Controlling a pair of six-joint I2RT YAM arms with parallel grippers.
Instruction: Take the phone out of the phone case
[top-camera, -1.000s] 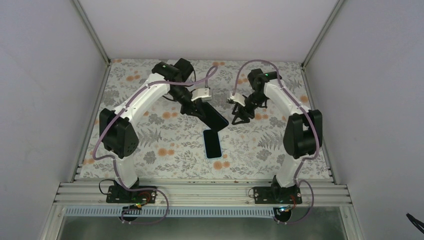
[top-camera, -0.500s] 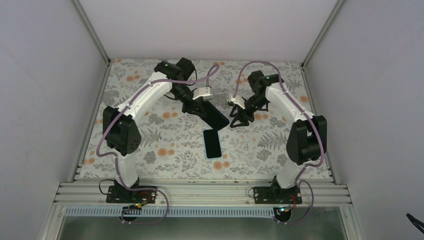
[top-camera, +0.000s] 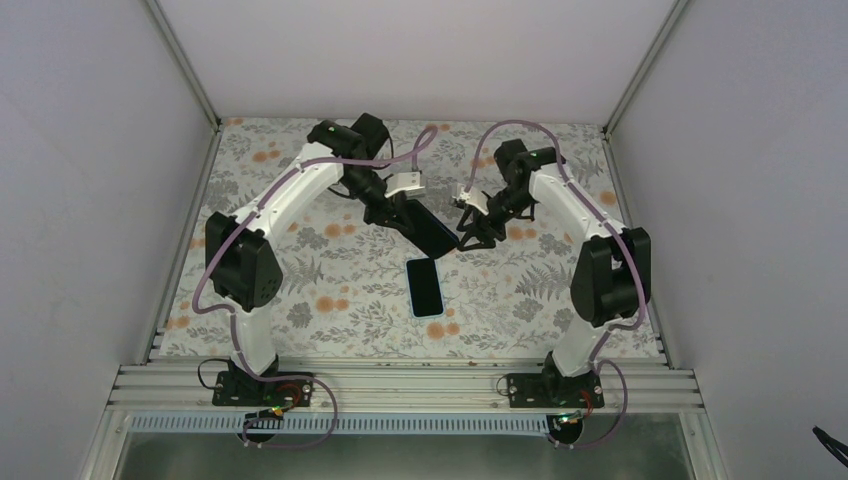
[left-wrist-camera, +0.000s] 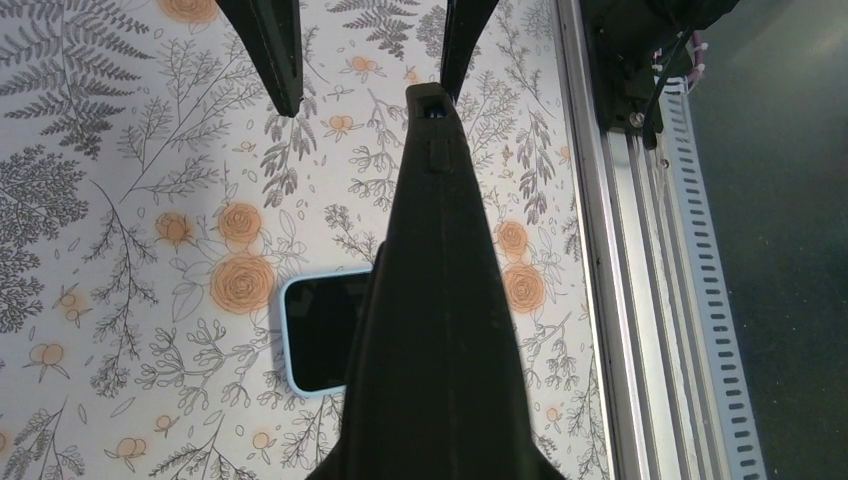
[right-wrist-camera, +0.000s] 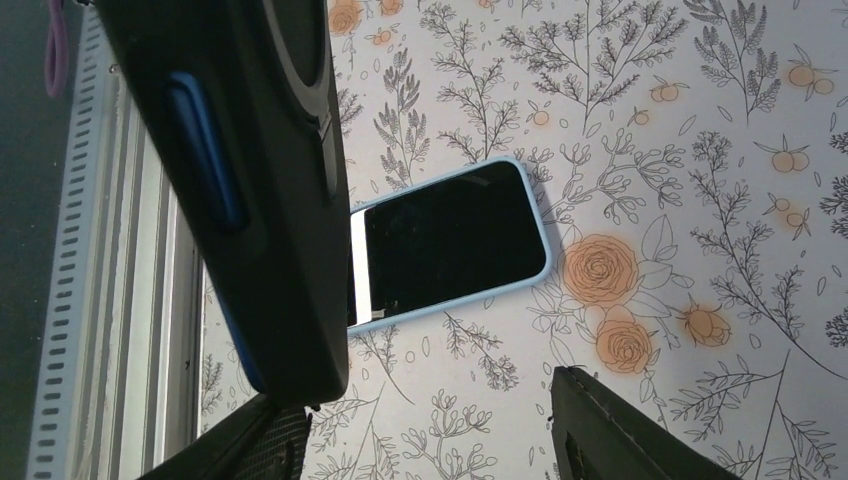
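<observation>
No text, label, brand or number can be read in any view. Phone (top-camera: 425, 287), lying down below both grippers: screen dark, nothing readable on it. Case (right-wrist-camera: 250, 180), clamped in the left gripper (top-camera: 403, 214): plain black, and any marking is too blurred up close to make out.

The phone (top-camera: 426, 287) lay flat in the middle of the surface (top-camera: 300, 300). Bare patterned ground on its left, right and near sides left those approaches free as far as the near rail (top-camera: 400, 385). Just beyond and above its far end hung the tilted black case (top-camera: 432, 232), clamped in the left end effector (top-camera: 398, 213), barring a descent from that side. The right end effector (top-camera: 472, 236), fingers spread, stood just beside the case's lower tip, leaving a narrow gap. The enclosure walls (top-camera: 100, 200) closed both sides.
</observation>
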